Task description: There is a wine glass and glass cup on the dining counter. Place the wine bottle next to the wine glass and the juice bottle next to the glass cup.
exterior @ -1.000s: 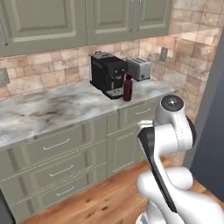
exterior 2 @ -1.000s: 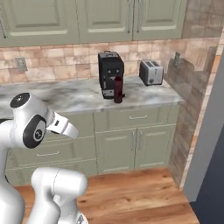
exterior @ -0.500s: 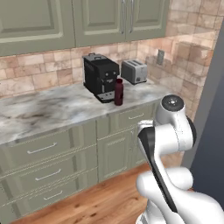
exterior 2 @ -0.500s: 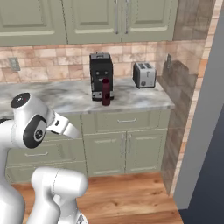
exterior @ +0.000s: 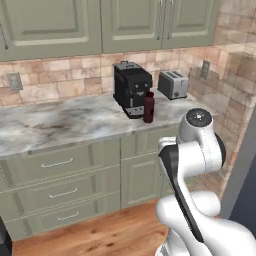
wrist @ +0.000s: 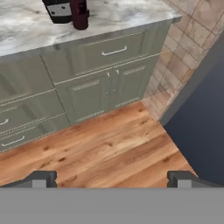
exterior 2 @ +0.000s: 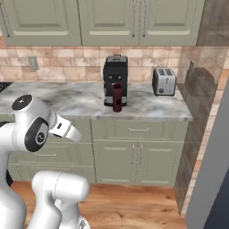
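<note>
Home kitchen: green cabinets [exterior: 60, 170], marble worktop [exterior: 60, 122], tiled backsplash [exterior 2: 67, 67], coffee machine [exterior 2: 115, 79], toaster [exterior 2: 163, 82], wood floor [wrist: 100, 148].

Black coffee machine [exterior: 131, 89] on marble worktop [exterior: 60, 122], silver toaster [exterior: 172, 84] to its right near tiled wall. Green drawers [exterior: 60, 186] below, wood floor [wrist: 100, 144] in front.
</note>
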Available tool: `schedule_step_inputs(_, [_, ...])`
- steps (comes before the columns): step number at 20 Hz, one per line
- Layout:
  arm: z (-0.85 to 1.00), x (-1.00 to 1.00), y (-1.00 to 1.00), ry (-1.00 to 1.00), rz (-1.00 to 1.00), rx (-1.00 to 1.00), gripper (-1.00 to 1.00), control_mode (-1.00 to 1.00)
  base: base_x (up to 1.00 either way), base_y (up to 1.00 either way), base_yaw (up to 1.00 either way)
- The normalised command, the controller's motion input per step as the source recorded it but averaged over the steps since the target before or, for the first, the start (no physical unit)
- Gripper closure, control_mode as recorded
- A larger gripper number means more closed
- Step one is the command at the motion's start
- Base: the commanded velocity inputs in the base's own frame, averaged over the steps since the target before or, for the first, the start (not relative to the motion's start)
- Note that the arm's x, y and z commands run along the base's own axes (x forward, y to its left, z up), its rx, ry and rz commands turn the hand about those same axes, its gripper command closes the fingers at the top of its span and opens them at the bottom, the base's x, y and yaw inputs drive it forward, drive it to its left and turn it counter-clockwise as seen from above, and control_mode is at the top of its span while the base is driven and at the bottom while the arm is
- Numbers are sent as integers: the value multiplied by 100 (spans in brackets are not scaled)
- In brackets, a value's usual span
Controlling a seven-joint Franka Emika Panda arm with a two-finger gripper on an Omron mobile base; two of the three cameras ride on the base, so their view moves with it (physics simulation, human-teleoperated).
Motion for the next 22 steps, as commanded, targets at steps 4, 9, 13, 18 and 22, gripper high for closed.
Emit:
schedule_step_inputs(4, [0, 0, 0, 0, 0, 0, -100, 100, 39, -33, 32])
schedule_step_inputs(9, [0, 0, 0, 0, 0, 0, -100, 100, 39, -37, 28])
schedule_step_inputs(13, [0, 0, 0, 0, 0, 0, -100, 100, 40, -45, 18])
schedule_step_inputs(18, [0, 0, 0, 0, 0, 0, -100, 100, 40, -49, 12])
schedule_step_inputs(22, [0, 0, 0, 0, 0, 0, -100, 100, 44, -48, 11])
